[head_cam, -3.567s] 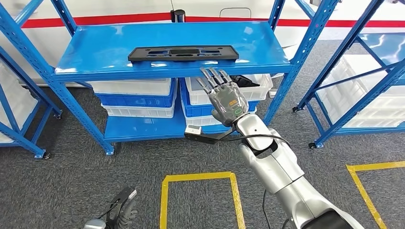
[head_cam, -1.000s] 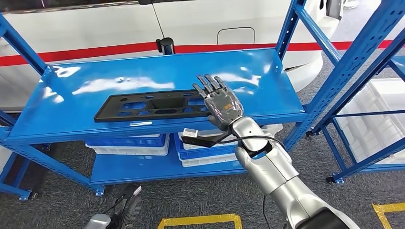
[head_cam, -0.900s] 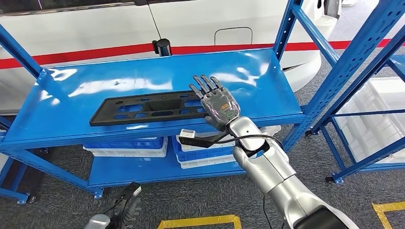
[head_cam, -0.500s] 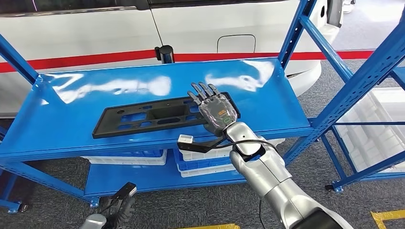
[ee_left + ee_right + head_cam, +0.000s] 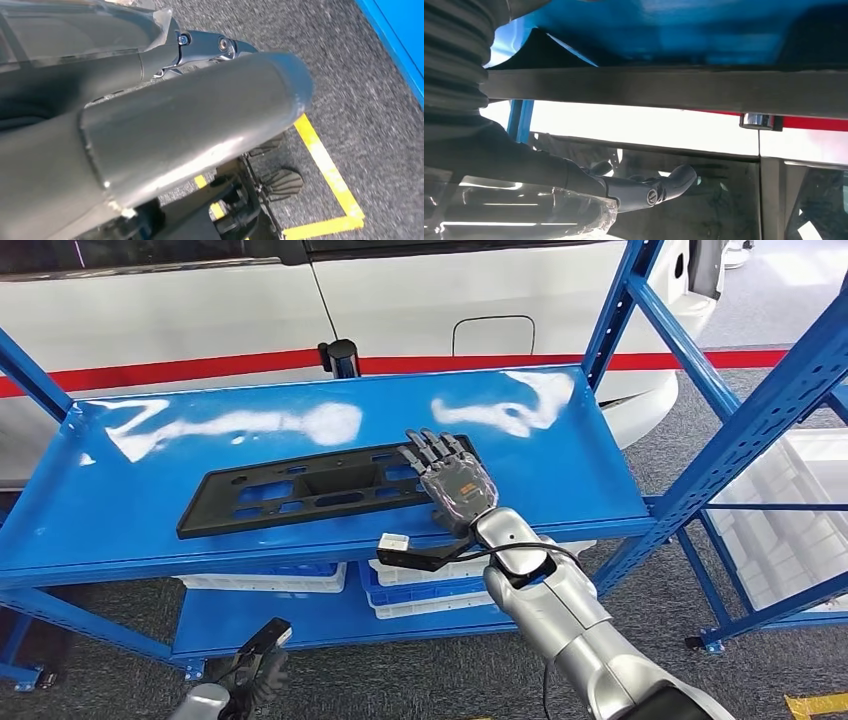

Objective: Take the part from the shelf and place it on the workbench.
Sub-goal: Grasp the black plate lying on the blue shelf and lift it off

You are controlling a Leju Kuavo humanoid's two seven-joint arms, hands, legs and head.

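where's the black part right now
In the head view the black part lies flat on the blue shelf, left of centre, its right end under the right robot hand.

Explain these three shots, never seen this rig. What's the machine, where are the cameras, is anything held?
It is a two-legged humanoid robot with silver arms ending in many-fingered hands. The wide picture comes from its head, looking forward and down. There the right robot hand reaches over the right end of a long black plastic part lying flat on the blue shelf; its fingers are spread, and whether they touch the part cannot be told. Nothing looks lifted yet. White bins sit on the level below, and a white vehicle with a red stripe stands behind.

The other two pictures come from wrist cameras and are turned. The left one looks down at grey carpet with yellow floor tape. The left robot hand hangs low by the floor.
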